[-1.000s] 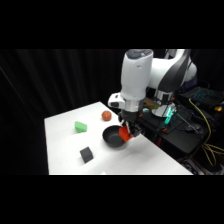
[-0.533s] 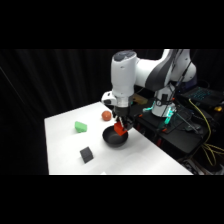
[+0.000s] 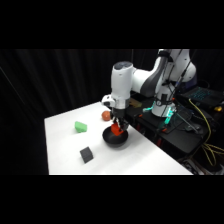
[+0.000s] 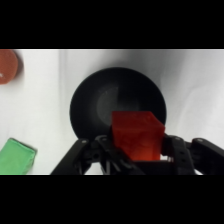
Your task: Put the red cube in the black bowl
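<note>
The fingers are gripping the red cube, one on each side face, and are holding it in the air directly above the black bowl. In the wrist view the cube is covering the near part of the bowl's hollow, and in the side view the cube is sitting just above the bowl's rim, not yet resting inside.

To finish this step well, the fingers should probably be lowering the cube a little further and shifting it toward the bowl's middle before letting go, so it is landing flat on the bottom rather than clipping the rim and tumbling out.

The cube has no long axis, its sides being equal; it is hanging roughly level, with one edge turned toward the wrist camera.

Further out on the tabletop, a reddish ball is lying beyond the bowl, a green block is sitting well apart from it, and a dark flat block is lying nearer the front edge.
</note>
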{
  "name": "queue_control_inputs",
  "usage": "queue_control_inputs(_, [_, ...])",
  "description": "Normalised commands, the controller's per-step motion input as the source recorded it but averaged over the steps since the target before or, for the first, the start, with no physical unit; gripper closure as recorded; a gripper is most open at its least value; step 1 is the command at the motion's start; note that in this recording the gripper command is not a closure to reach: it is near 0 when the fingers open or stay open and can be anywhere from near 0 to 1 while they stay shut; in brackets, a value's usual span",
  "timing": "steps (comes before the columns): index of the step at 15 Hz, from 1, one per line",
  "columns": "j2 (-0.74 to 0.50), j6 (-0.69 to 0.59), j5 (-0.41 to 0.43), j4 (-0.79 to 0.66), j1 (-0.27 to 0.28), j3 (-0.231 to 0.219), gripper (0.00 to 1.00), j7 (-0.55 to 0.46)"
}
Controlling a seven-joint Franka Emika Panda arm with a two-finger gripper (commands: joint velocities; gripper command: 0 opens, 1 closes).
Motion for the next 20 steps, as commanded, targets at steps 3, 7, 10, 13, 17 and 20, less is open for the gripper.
queue_control_inputs(3, [0.11, 0.39, -0.177, -0.11, -0.042, -0.106, 1.00, -0.04])
queue_control_inputs(7, [0.08, 0.29, -0.073, -0.04, -0.010, -0.089, 0.00, -0.05])
queue_control_inputs(10, [0.04, 0.19, 0.073, -0.01, -0.027, -0.045, 0.00, -0.12])
queue_control_inputs(13, [-0.12, 0.09, 0.268, -0.05, -0.081, 0.066, 0.00, -0.24])
queue_control_inputs(17, [-0.36, -0.26, 0.065, -0.03, 0.031, 0.015, 0.00, -0.08])
queue_control_inputs(20, [-0.50, -0.64, 0.144, 0.09, 0.007, 0.083, 0.00, -0.13])
